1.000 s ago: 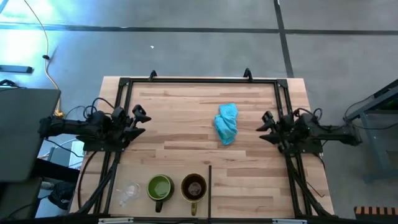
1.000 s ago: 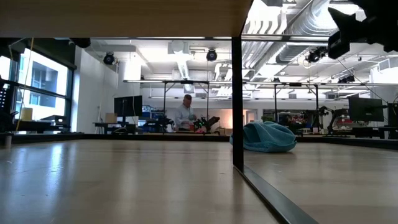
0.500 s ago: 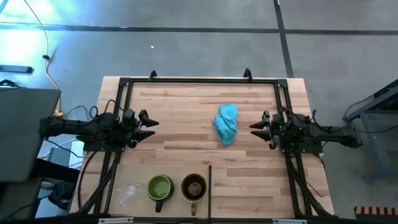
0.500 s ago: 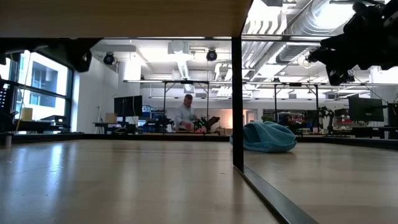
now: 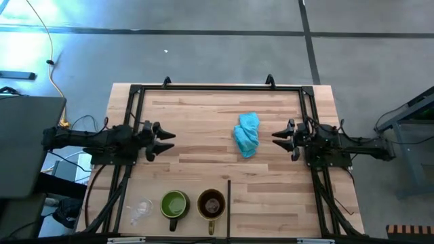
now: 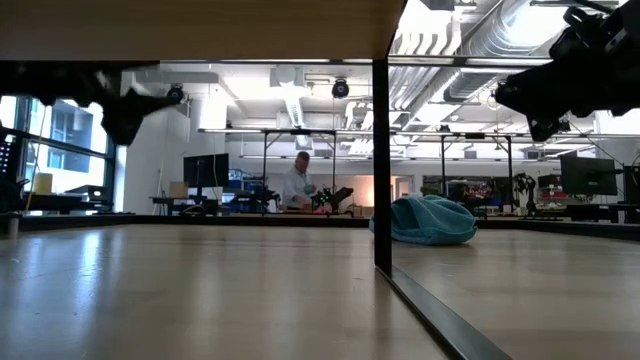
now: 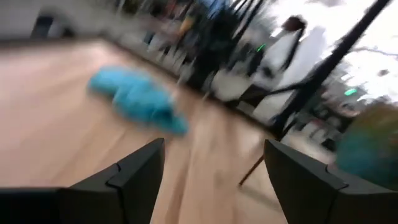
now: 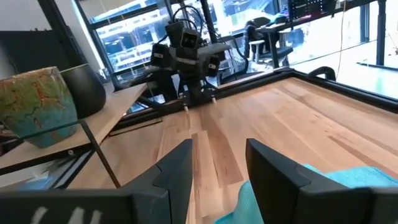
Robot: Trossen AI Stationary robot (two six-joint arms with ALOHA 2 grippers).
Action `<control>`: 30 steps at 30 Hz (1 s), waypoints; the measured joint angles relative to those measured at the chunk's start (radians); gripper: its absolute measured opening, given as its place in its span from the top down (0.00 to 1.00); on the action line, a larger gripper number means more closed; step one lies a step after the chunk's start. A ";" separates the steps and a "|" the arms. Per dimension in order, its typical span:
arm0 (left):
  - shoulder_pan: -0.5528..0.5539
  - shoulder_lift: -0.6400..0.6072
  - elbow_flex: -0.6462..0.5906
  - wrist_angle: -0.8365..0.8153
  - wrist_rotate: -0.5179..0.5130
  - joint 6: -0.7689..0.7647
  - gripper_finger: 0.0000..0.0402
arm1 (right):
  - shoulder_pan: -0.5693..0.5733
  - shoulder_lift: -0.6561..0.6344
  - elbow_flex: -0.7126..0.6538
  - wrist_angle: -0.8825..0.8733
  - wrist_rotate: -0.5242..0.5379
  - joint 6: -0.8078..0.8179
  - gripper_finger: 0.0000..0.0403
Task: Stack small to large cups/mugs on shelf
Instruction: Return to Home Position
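Three cups stand in a row at the table's near edge: a clear cup (image 5: 140, 209), a green mug (image 5: 174, 204) and a brown mug (image 5: 211, 203), on a raised shelf beside its dark edge bar. The shelf's pale wooden underside (image 6: 200, 30) spans the top of the low view. My left gripper (image 5: 165, 141) (image 7: 211, 180) hangs open at the table's left and points level toward its middle. My right gripper (image 5: 278, 139) (image 8: 221, 180) hangs open at the table's right, facing the left one. Neither is near the cups.
A crumpled light-blue cloth (image 5: 247, 134) (image 6: 430, 220) lies between the two grippers, nearer the right one. Black frame rails (image 5: 217, 87) run along the table's far and side edges. A dark post (image 6: 381, 160) stands under the shelf. A person (image 6: 296, 185) works far off in the room.
Both grippers have tipped down from a raised pose until they point level toward the table's middle, and both have sunk a little, the left one more. The left wrist has also rolled slightly. The cups and the cloth have kept still.
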 joint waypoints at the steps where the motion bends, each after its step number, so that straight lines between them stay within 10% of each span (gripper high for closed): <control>1: 0.000 0.000 0.000 -0.046 -0.011 -0.025 0.35 | 0.000 0.003 0.000 0.000 0.000 0.003 0.65; 6: 0.000 0.008 -0.001 -0.106 -0.077 -0.137 0.35 | 0.000 0.004 0.001 -0.003 0.006 0.020 0.65; 14: -0.001 -0.005 0.000 0.213 0.159 0.441 0.35 | 0.011 0.002 0.001 0.004 -0.055 -0.058 0.65; 30: -0.001 -0.223 0.003 0.011 0.192 0.488 0.35 | 0.011 0.000 0.001 0.005 -0.065 -0.061 0.65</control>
